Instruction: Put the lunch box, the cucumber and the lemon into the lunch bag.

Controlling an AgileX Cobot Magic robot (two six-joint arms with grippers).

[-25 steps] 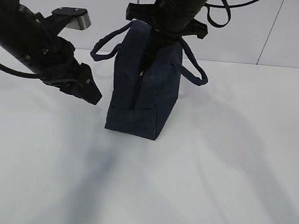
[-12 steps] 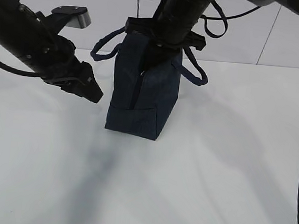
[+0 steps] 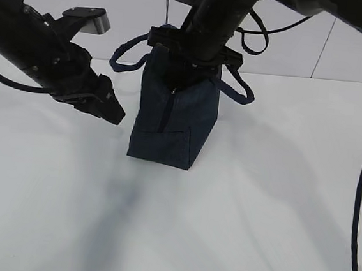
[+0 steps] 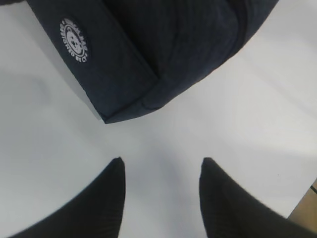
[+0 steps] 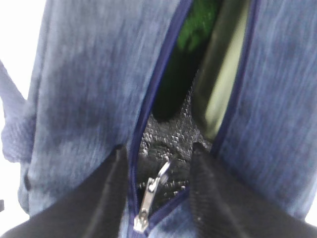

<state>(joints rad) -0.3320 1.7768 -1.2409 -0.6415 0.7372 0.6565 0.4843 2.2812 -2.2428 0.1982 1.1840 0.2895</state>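
Fabric of the lunch bag (image 3: 177, 113), upright on the counter (image 3: 258, 200), looks soft and floppy with the cucumber (image 5: 195, 25) inside, so with both my jaws parted and empty, I would grip its loop handles (image 3: 240, 87).

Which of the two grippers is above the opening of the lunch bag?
The right gripper: its fingers straddle the lunch bag's unzipped top. The left gripper hangs beside the bag, over bare table.

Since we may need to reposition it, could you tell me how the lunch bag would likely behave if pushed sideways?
The lunch bag stands tall on a narrow base, so it would probably tip rather than slide. Its fabric walls look soft and would likely dent. The loop handles droop and seem floppy.
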